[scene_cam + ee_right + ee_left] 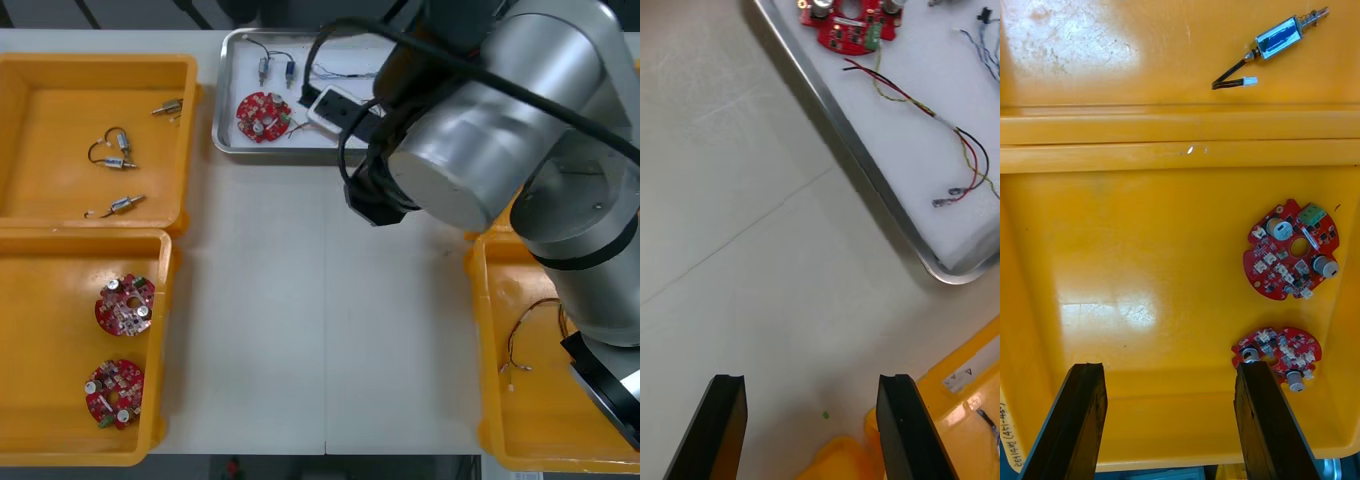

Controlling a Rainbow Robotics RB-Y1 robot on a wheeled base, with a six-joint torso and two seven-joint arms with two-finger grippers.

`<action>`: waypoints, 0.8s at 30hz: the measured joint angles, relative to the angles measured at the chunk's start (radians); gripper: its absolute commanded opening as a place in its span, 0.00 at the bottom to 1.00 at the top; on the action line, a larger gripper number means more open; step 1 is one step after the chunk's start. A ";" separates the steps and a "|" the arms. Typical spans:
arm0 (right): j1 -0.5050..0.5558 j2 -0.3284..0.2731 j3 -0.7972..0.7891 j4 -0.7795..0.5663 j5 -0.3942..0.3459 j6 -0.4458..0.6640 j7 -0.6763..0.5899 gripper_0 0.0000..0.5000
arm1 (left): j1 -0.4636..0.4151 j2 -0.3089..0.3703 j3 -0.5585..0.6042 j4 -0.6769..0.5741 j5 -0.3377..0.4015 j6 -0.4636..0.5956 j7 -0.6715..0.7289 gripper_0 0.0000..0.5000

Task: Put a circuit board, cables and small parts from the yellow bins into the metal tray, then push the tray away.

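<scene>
Well to the left of the metal tray [270, 152] and nearer than it, we are hovering our left gripper [1169, 367] over the near yellow bin [40, 350]. Its fingers are standing apart and gripping nothing. Two spare circuit boards [125, 304] are lying in that bin, and we are judging this arm to be waiting. Level with the tray on the same side, the far yellow bin [30, 120] is holding four small metal parts [120, 160].

Inside the tray, a red circuit board [262, 116] is lying toward the left end, with two small metal parts [265, 68] by the far rim. A blue and white cable [335, 72] is lying further right. A red and yellow cable [940, 124] is trailing from the board toward the tray's near right corner. We are therefore reckoning that loading is finished and the push is the step in hand.

Just outside the tray's near rim, toward that right corner, we are holding our right gripper [811, 379] over the bare table [300, 300]. It is spread wide, empty and clear of the rim.

To push well, we are thinking of bringing the fingers together and sinking to rim height. Meeting the near rim closer to its middle should stop the tray swivelling. Going slowly should leave the loose cables lying inside.

Right of the tray and nearer, the right yellow bin [500, 400] is holding a thin cable [525, 340].
</scene>
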 measured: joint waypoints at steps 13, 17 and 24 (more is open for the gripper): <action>0.237 -0.069 -0.357 -0.116 -0.106 0.001 -0.054 1.00 | 0.000 0.000 0.000 0.000 0.000 0.000 0.000 1.00; 0.306 -0.087 -0.481 -0.148 -0.126 0.001 -0.070 1.00 | 0.000 0.000 0.000 0.000 0.000 0.000 0.000 1.00; 0.418 -0.108 -0.617 -0.178 -0.125 0.001 -0.076 1.00 | 0.001 0.000 0.000 0.000 0.000 0.000 0.000 1.00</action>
